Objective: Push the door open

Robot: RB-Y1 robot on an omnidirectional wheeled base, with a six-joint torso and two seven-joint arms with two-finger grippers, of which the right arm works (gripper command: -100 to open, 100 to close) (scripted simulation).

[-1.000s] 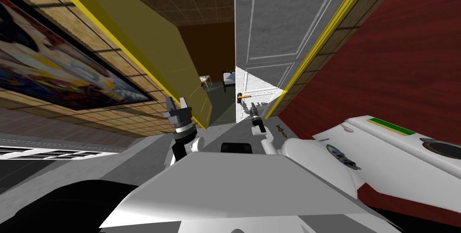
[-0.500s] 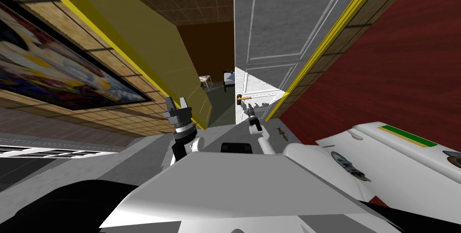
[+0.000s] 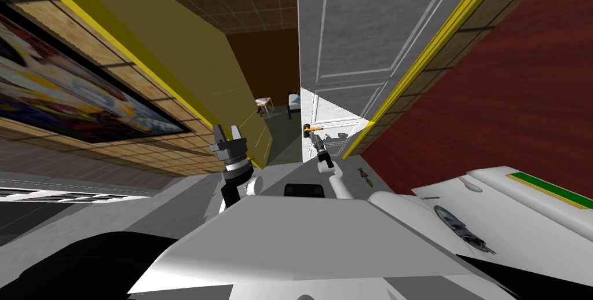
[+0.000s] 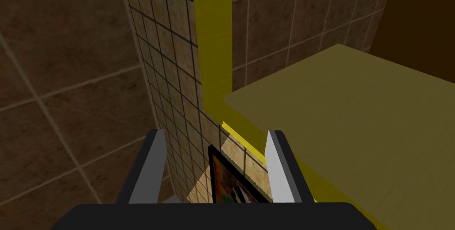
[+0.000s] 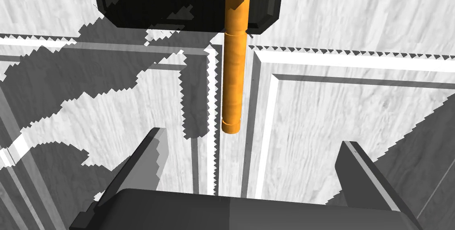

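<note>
The white panelled door (image 3: 347, 36) stands ajar in a yellow frame (image 3: 428, 53), with a gap along its left edge. Its orange lever handle (image 3: 313, 129) sits on a black plate (image 5: 177, 5). In the right wrist view the handle (image 5: 233, 63) points down towards my right gripper (image 5: 252, 137), which is open just below its tip, close to the door face (image 5: 355, 103). In the head view that gripper (image 3: 318, 142) is right under the handle. My left gripper (image 3: 227, 133) is raised at the left by the olive wall, open (image 4: 214, 134) and holding nothing.
An olive-yellow wall (image 3: 191, 53) bounds the gap on the left. A dark red wall (image 3: 509, 94) and a white unit (image 3: 521, 198) lie to the right. A painting (image 3: 69, 99) hangs at the left. Beyond the gap are a small table (image 3: 264, 103) and a bed (image 3: 294, 101).
My view has swung slightly, sliding the white unit to the right. My right gripper has moved up and left, closing in under the orange handle. The left arm has held still.
</note>
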